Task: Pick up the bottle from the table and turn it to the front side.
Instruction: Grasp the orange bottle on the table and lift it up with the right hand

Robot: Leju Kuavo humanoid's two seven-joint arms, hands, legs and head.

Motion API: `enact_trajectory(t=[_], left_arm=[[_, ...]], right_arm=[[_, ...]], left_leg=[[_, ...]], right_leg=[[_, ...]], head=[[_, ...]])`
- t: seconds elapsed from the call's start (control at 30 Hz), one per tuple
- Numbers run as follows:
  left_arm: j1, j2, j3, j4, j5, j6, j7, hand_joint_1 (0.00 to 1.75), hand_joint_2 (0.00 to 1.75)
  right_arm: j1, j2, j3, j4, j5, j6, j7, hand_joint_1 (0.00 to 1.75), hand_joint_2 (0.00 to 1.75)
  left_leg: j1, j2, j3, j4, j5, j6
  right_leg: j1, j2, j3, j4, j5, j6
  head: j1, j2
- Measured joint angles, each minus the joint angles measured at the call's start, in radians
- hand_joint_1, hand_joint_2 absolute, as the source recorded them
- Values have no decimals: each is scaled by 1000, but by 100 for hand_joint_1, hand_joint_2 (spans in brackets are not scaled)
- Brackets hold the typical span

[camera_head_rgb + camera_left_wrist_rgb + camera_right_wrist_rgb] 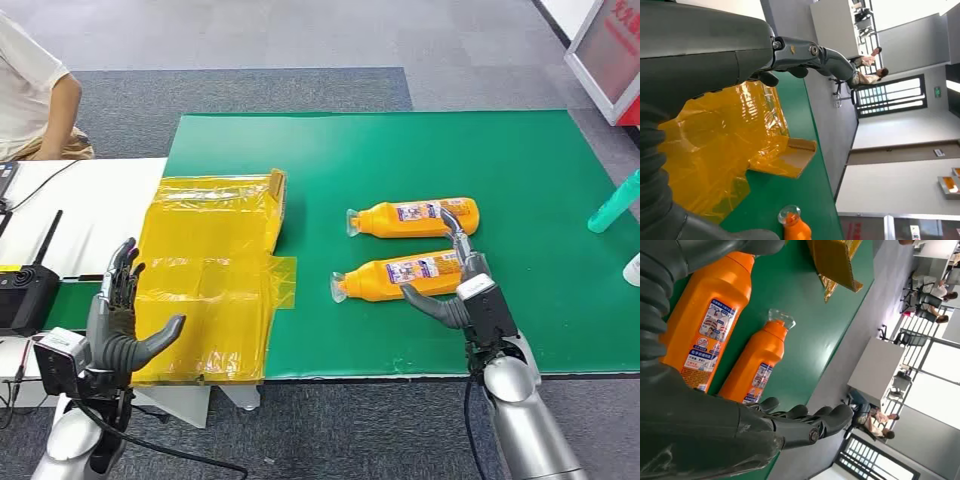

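Right hand [462,285] fingers spread, empty, above near bottle [396,275] | bottle lies crosswise, cap toward left | left hand [121,320] spread, far.

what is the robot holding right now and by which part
Nothing. The right hand is open above the nearer orange bottle, not gripping; the left hand is open and empty.

Grey carpet floor [302,40] all around — darker strip at 12 o'clock. White side table [83,215] at 9 o'clock, a seated person [30,95] at 10. Big barred windows [926,375] with bright daylight, plus pale walls [904,140] — office chairs [900,337] nearby.
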Motion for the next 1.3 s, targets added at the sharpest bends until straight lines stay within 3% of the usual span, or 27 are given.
enact_trajectory(t=[0.77, 1.0, 1.1, 1.3], left_arm=[[9, -5, 2, -29, -2, 14, 25, 0, 175], [8, -6, 2, -30, 3, 18, 29, 0, 175], [8, -6, 2, -30, 8, 18, 30, 0, 175], [10, -17, 21, -31, -8, 0, 62, 0, 175]], right_arm=[[-77, 19, 11, 98, -63, 50, -19, 0, 175], [-77, 19, 11, 108, -13, 15, 4, 0, 175], [-74, 9, 14, 113, 91, -22, 70, 0, 175], [-64, -82, 63, 128, 606, -108, 376, 0, 175]], left_leg=[[0, 0, 0, 0, 0, 0], [0, 0, 0, 0, 0, 0], [0, 0, 0, 0, 0, 0], [0, 0, 0, 0, 0, 0]], right_leg=[[0, 0, 0, 0, 0, 0], [0, 0, 0, 0, 0, 0], [0, 0, 0, 0, 0, 0], [-1, 0, 0, 0, 0, 0]], head=[[0, 0], [0, 0], [0, 0], [0, 0]])
